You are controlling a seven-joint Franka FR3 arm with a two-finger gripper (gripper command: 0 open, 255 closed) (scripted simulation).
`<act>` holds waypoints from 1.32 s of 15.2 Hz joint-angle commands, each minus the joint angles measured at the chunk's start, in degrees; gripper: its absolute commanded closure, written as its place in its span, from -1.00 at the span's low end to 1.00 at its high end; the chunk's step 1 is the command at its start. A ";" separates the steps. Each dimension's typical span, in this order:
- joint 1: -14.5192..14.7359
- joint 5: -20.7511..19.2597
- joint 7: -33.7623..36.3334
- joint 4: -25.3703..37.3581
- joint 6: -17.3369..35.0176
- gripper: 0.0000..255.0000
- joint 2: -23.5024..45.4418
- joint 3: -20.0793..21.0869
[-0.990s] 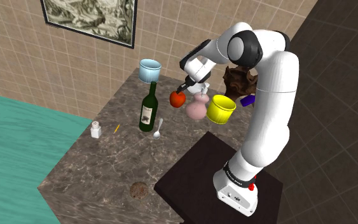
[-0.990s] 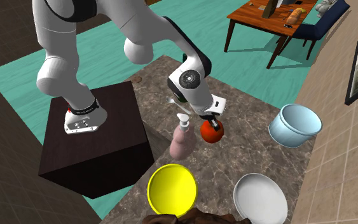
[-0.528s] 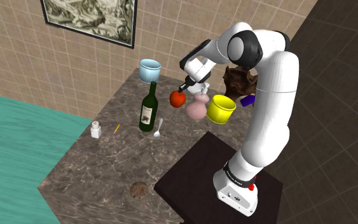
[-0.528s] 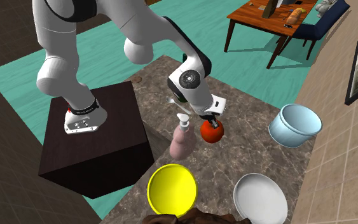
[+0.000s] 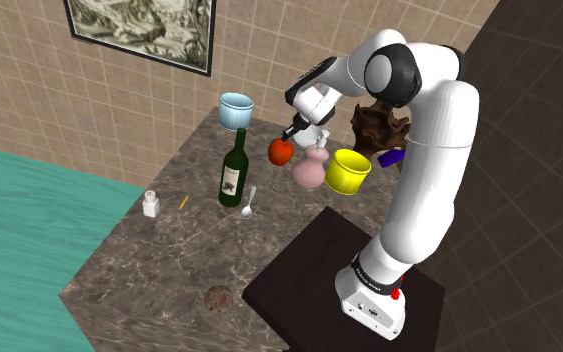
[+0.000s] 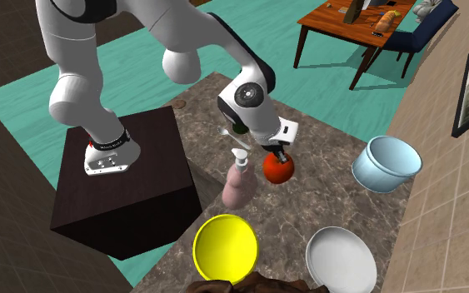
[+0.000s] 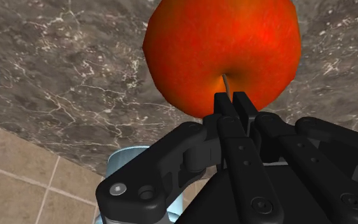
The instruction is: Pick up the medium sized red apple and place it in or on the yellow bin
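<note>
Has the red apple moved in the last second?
Yes, slightly upward: the red apple, held by the gripper, now sits a little higher against the pink bottle.

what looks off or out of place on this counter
Nothing is spilled or tipped: the wine bottle and pink vase stand upright. The one oddity is the grip: the red apple is held by jaws pinched nearly together at its stem, not around its body.

Dark veined stone counter I work over, on it a green wine bottle, spoon, salt shaker, pale blue bowl, pink vase, yellow bin (just beside the vase), brown cookie
</note>
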 commanded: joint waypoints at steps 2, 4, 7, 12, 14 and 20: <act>1.09 -2.70 2.42 -0.19 -1.22 1.00 -1.74 -1.48; 1.77 -4.46 3.97 -0.30 -2.03 1.00 -2.90 -2.40; 2.73 -7.10 6.27 -0.36 -3.28 1.00 -4.60 -3.71; 4.16 -11.42 9.99 -0.16 -5.47 1.00 -7.34 -5.67; 4.66 -13.11 11.44 0.02 -6.40 1.00 -8.40 -6.36; 5.87 -17.94 15.55 0.93 -9.35 1.00 -11.40 -8.08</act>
